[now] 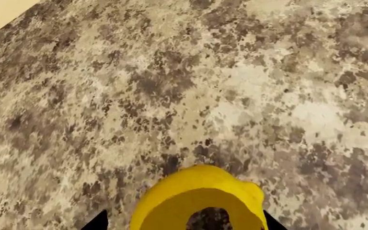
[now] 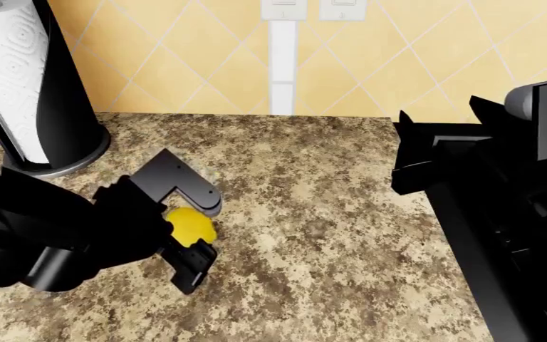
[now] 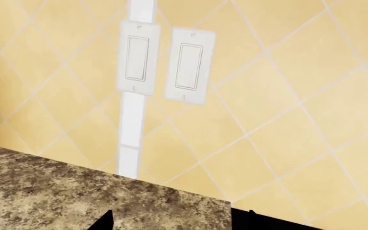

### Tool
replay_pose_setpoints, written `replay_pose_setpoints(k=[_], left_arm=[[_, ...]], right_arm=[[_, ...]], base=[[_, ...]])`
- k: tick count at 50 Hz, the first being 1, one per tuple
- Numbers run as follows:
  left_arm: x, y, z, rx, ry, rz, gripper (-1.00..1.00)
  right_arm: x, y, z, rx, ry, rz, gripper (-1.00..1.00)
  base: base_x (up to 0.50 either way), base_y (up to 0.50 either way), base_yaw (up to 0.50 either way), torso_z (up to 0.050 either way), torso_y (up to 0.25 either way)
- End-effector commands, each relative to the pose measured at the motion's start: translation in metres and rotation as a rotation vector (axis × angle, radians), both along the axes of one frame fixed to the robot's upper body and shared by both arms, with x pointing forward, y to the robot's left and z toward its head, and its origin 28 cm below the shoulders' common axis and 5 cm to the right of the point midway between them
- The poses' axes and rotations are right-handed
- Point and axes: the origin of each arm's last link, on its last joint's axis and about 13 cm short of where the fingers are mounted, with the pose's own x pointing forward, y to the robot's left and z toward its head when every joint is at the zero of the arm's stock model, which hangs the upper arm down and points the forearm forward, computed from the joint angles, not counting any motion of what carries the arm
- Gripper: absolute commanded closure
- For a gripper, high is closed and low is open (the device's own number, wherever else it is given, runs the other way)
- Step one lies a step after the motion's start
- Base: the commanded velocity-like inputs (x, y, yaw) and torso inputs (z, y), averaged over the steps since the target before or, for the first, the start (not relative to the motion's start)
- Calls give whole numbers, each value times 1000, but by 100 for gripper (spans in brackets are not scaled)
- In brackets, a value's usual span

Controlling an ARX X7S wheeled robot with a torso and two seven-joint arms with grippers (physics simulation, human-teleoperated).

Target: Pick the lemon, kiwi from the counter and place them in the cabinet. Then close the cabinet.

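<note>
Yellow lemon btwn left pincer jaws (on counter).

A paper towel roll stands upright on a black holder at the back left, against a yellow diagonal-tiled wall bearing two white switch plates above a white vertical strip, beside a black stove top.

Speckled granite counter, smooth yellow lemon, matt black paper-towel holder.
</note>
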Motion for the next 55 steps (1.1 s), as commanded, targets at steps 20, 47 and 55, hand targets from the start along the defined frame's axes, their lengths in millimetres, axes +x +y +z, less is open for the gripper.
replay_pose_setpoints(k=[20,47,55], left_arm=[[-17,1,34,-106,-171,-58,100],[-58,13,141,-569,-513,-281,100],[-64,12,156,-642,-535,-326,100]], right_arm=[[-2,-2,2,1,-3,-8,-100],[-5,-5,3,25,-16,-17,-100],[-5,-5,3,32,-18,-15,-100]], base=[[0,0,0,0,0],[0,0,0,0,0],[0,0,0,0,0]])
